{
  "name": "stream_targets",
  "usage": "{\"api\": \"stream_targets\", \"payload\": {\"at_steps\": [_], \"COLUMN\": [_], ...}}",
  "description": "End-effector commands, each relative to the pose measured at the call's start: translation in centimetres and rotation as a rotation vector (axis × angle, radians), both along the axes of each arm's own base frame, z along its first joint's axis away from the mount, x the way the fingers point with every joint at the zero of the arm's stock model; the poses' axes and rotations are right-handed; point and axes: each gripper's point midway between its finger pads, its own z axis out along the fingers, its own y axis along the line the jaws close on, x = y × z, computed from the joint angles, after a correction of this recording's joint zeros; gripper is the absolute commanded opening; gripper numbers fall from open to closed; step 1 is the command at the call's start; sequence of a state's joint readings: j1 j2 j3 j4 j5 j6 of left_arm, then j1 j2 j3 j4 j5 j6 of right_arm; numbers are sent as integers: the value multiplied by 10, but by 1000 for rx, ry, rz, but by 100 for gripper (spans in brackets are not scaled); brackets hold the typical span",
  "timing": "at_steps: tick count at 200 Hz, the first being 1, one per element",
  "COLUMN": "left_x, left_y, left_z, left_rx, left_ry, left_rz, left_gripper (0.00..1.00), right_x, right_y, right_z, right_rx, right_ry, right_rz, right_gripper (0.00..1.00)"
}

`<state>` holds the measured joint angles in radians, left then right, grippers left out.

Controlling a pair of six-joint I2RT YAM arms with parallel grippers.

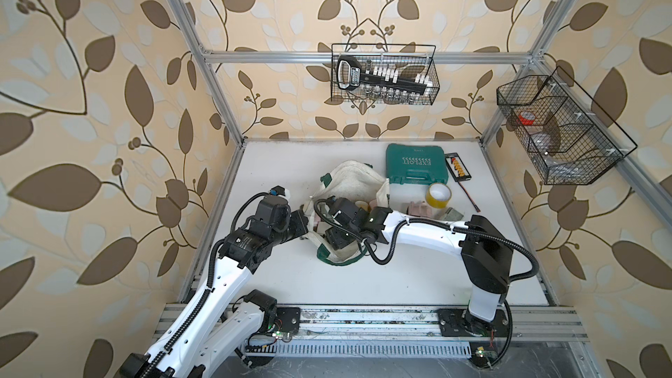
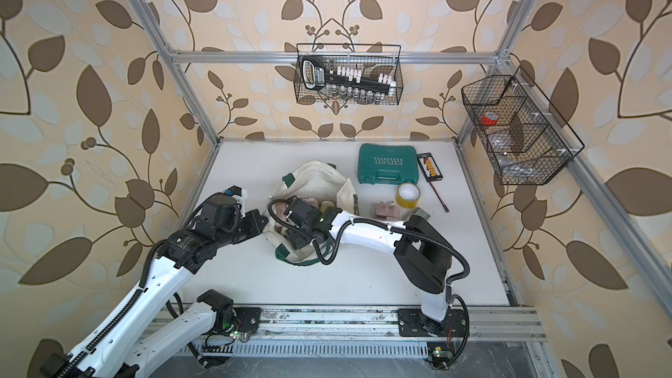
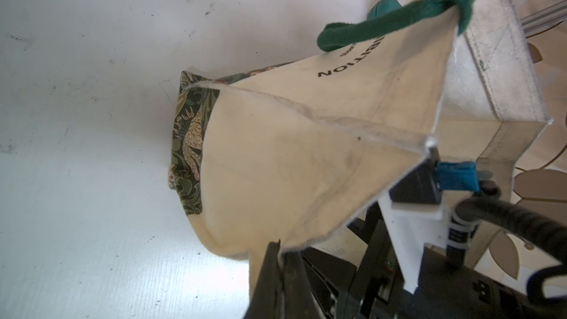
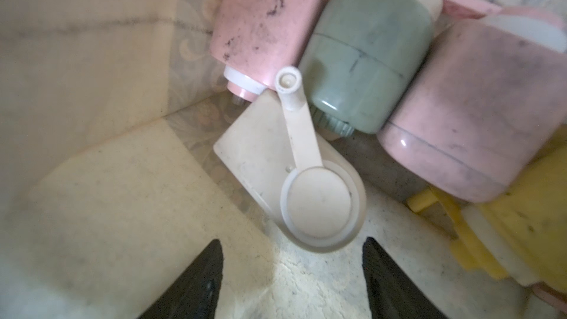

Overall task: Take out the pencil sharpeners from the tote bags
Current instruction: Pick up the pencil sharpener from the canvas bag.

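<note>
White tabletop (image 1: 291, 285), leaf-patterned wallpaper (image 1: 91, 140) on every side, and a little back from the middle sits the tote bag (image 1: 354, 180), cream canvas with dark green handles, slumped with its mouth open upward. Both arms are at it. The left gripper (image 3: 280, 251) is pinched tight on the bag's rim at the left side. Cloth is caught between its fingers and drawn taut, so the lettered panel stretches away from it down to the patterned green band at the base. The right arm reaches over the rim with its wrist down in the opening. The right gripper (image 4: 291, 245) is inside the bag, jaws spread apart with nothing gripped, its tips just short of the cream sharpener (image 4: 260, 154). That one lies on the bag floor with its crank handle (image 4: 297, 118) on top. Beyond it, packed against each other in a row, are a pink sharpener (image 4: 267, 19), a green sharpener (image 4: 368, 65) and a second pink sharpener (image 4: 460, 112), with a yellow sharpener (image 4: 506, 234) wedged beside that last one. Out on the table, right of the bag, a third pink sharpener (image 1: 418, 209) stands just beside a yellow tape roll (image 1: 438, 194), and behind them a teal case (image 1: 416, 167) lies flat
</note>
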<state>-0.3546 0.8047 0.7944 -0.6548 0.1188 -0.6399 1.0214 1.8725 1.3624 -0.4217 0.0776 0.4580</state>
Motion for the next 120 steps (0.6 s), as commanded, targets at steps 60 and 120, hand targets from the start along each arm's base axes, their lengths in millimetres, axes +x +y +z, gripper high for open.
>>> {"api": "stream_targets", "payload": {"at_steps": [60,120], "left_x": [-9,-9], "left_y": [8,8], "left_z": [-7,-8], "left_rx": [45,45], "left_ry": [49,50], "left_rz": [19,20], "left_gripper": [0,0], "right_x": [6,11], "right_y": [16,20], "right_z": [-31,-43], "right_rx": [22,45], "right_ry": [34,61], "right_rz": [55,66], "right_gripper": [73,67]}}
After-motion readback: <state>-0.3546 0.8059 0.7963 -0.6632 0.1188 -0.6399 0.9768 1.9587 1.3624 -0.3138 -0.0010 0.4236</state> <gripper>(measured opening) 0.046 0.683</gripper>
